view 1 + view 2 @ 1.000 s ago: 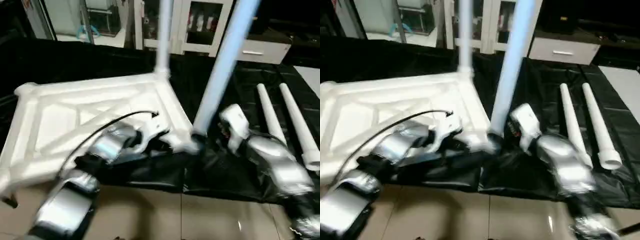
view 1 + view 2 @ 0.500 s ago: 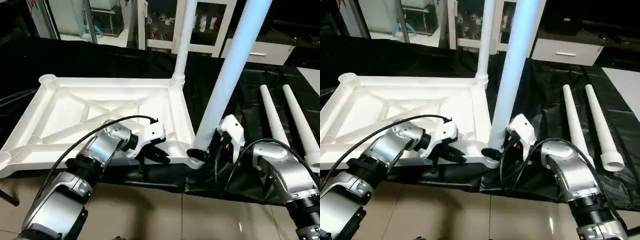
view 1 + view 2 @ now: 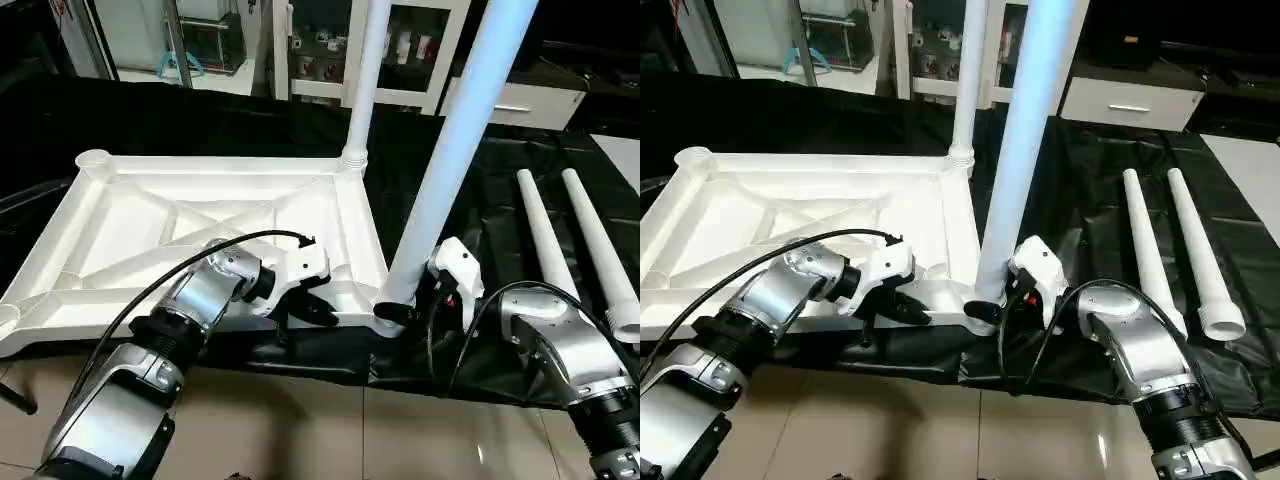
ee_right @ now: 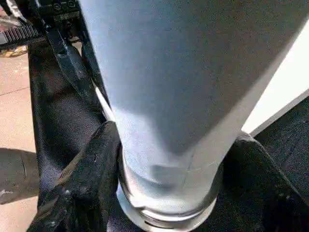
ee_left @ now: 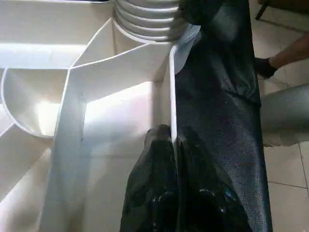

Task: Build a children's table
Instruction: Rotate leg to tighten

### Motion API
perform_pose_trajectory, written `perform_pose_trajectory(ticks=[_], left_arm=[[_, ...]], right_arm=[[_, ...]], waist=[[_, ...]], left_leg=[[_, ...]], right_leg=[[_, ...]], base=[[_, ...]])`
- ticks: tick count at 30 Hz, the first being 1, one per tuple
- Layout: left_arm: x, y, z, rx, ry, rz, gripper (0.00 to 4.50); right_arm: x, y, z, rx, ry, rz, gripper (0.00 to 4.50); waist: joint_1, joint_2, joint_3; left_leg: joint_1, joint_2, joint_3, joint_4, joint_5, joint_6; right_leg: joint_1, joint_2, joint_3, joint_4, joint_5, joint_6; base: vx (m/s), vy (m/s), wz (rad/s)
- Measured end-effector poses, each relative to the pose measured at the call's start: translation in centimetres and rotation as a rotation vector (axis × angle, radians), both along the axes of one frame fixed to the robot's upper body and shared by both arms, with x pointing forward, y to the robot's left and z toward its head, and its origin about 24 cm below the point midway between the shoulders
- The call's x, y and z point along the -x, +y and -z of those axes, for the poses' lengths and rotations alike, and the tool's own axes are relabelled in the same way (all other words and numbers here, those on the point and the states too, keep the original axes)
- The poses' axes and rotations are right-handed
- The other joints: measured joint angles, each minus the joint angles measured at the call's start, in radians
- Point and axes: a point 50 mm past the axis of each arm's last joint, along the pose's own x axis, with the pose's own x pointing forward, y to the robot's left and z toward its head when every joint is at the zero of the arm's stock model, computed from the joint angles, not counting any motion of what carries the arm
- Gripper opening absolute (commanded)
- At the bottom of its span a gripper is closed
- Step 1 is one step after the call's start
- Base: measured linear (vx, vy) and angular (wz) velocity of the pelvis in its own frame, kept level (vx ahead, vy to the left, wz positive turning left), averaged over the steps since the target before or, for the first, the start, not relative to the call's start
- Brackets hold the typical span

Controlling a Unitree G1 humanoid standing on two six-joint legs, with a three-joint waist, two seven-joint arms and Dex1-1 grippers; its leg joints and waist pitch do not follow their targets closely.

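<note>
The white tabletop (image 3: 200, 215) lies upside down on the black cover, ribs facing up. Two white legs stand in its right-hand sockets: a far leg (image 3: 365, 80) and a near leg (image 3: 450, 160), which leans slightly right. My left gripper (image 3: 318, 312) is shut on the tabletop's near rim (image 5: 171, 87), close to the near right corner. My right gripper (image 4: 176, 135) hugs the base of the near leg just above its socket, with one finger (image 4: 91, 169) on each side pressing against it. Two more legs (image 3: 545, 235) (image 3: 600, 250) lie side by side on the cover at the right.
The black cover (image 3: 200, 120) drapes over the front edge, where tiled floor (image 3: 300, 420) lies below. White cabinets (image 3: 410, 50) stand behind the work surface. My silver forearms reach in from the near side.
The camera has steadied after a shift. My right gripper's fingers have drawn in around the near leg's base. The left gripper still holds the rim at the same spot.
</note>
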Motion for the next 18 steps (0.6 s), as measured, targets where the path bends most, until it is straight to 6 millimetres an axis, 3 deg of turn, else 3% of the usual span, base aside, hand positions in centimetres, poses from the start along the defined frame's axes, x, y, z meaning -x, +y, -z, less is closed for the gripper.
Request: perform_pose_trajectory(ticks=[4, 8, 15, 18], left_arm=[[-0.1, 0.3, 0.0, -0.011, 0.000, -0.011, 0.00], [-0.9, 0.2, 0.0, -0.021, -0.043, -0.104, 0.00], [-2.2, -4.5, 1.0, 0.036, -0.039, -0.436, 0.00], [-2.7, -6.1, 1.1, 0.039, -0.068, -0.564, 0.00]], right_arm=[[-0.3, 0.4, 0.2, -0.017, 0.003, 0.023, 2.64], [-1.2, 1.3, 1.2, -0.073, 0.003, 0.194, 2.62], [-4.5, 2.6, 2.0, -0.125, 0.001, 0.677, 2.61], [-6.0, 3.7, 1.8, -0.121, 0.001, 0.863, 2.61]], waist=[[-0.007, -0.001, -0.001], [-0.020, -0.003, -0.002], [-0.052, -0.003, -0.002], [-0.061, 0.002, -0.003]], left_leg=[[0.001, 0.000, 0.000, 0.000, 0.000, 0.000], [0.002, 0.000, 0.000, 0.002, 0.000, -0.001], [0.005, -0.001, -0.002, 0.007, 0.000, -0.001], [0.002, 0.000, -0.003, 0.006, 0.001, 0.000]], right_leg=[[0.000, 0.000, 0.000, 0.000, 0.000, 0.000], [0.004, 0.000, 0.000, -0.001, -0.001, 0.001], [0.014, 0.000, -0.002, -0.012, -0.001, 0.002], [0.014, 0.000, -0.006, -0.018, -0.001, 0.002]], base=[[0.000, 0.000, 0.00], [0.000, 0.000, 0.00], [0.000, 0.000, 0.00], [0.000, 0.000, 0.00]])
